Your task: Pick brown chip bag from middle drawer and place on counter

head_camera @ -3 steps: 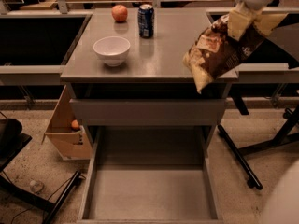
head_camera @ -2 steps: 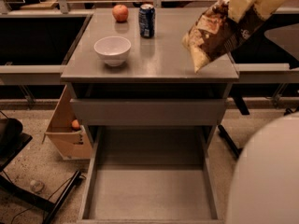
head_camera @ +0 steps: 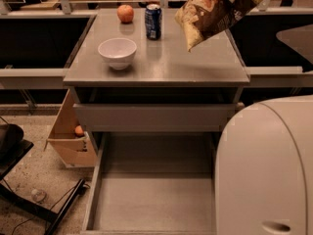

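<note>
The brown chip bag (head_camera: 215, 11) hangs tilted in the air over the back right part of the counter (head_camera: 161, 65), its lower tip a little above the surface. Its tan-yellow upper end reaches the top edge of the camera view. My gripper holds the bag by that upper end and is cut off above the top edge of the view. The middle drawer (head_camera: 151, 199) is pulled out below the counter, and its grey floor is bare.
A white bowl (head_camera: 117, 52), a blue soda can (head_camera: 153, 21) and an apple (head_camera: 125, 13) stand on the counter's left and back. A bulky white part of my arm (head_camera: 266, 170) fills the lower right. A cardboard box (head_camera: 73, 141) sits on the floor at the left.
The chip bag has moved up and to the back over the counter. The gripper has left the top of the view. The white arm part has come to fill more of the lower right.
</note>
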You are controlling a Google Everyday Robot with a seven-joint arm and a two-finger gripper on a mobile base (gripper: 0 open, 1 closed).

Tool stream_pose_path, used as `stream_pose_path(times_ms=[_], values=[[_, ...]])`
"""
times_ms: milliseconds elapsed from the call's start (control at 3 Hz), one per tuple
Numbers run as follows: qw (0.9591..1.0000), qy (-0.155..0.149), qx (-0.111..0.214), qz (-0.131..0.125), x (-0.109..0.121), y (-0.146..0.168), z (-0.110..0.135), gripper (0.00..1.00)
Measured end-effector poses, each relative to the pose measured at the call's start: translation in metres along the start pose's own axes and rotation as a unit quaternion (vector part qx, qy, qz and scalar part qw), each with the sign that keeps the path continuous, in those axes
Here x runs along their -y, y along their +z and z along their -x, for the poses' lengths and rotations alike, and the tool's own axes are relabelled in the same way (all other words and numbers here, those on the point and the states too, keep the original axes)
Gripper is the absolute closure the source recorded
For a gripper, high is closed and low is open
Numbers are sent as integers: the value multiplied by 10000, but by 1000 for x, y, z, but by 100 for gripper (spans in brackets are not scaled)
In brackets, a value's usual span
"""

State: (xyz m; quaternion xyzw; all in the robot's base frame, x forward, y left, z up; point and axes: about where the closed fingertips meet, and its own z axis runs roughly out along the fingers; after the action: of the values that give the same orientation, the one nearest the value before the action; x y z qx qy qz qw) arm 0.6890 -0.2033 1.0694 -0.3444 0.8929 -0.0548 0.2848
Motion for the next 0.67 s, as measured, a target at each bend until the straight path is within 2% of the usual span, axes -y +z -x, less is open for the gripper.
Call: stream_pose_path(times_ms=[333,667], values=[[9992,-59,239,301,-1,43,12,100],[9992,-59,222,335,-2,52,13,73]])
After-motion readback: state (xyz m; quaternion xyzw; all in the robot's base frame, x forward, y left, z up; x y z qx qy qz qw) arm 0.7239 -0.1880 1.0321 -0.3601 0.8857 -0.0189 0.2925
